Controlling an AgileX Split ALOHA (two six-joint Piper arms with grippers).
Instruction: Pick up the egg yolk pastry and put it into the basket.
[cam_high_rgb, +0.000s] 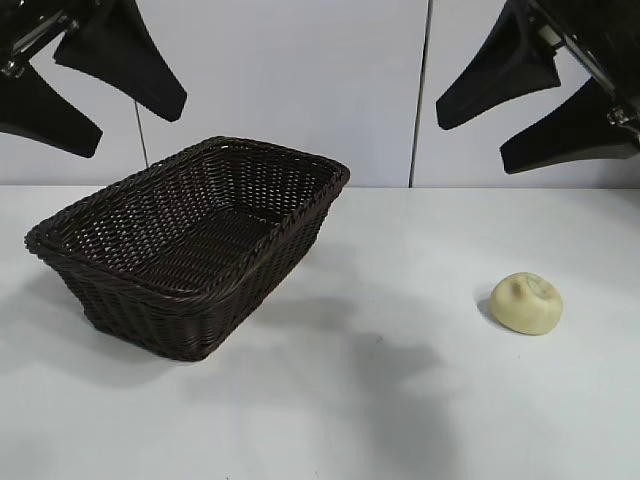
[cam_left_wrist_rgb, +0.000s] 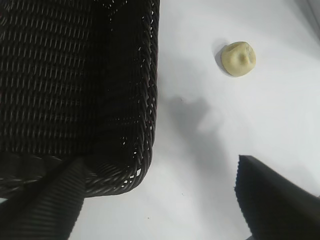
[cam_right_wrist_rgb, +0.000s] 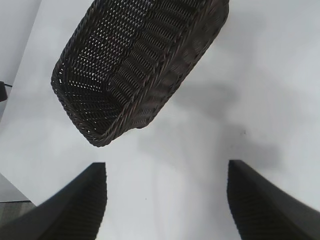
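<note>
The pastry (cam_high_rgb: 527, 302) sits alone on the white surface (cam_high_rgb: 400, 400), toward the right side of the exterior view. It is a pale cream dome with a brownish mark and a dimple on top, and nothing touches it.

The basket (cam_high_rgb: 190, 245), dark brown wicker with a braided rim, stands on the left half of the surface, well apart from the pastry. Its inside shows only weave.

The left claw (cam_high_rgb: 95, 85) hangs high in the upper left corner of the exterior view, above and in front of the basket, its two black fingers spread wide with nothing between them. In the left wrist view those fingers (cam_left_wrist_rgb: 45, 205) frame one end of the basket (cam_left_wrist_rgb: 75, 90), with the pastry (cam_left_wrist_rgb: 238, 58) lying farther off on the bare surface.

The right claw (cam_high_rgb: 520, 105) hangs high in the upper right corner, above and in front of the pastry, also spread wide and holding nothing. The right wrist view looks between its fingers (cam_right_wrist_rgb: 80, 205) across bare surface to the basket (cam_right_wrist_rgb: 140, 65); the pastry is outside that view.

A pale panelled wall (cam_high_rgb: 320, 90) closes the scene behind.
</note>
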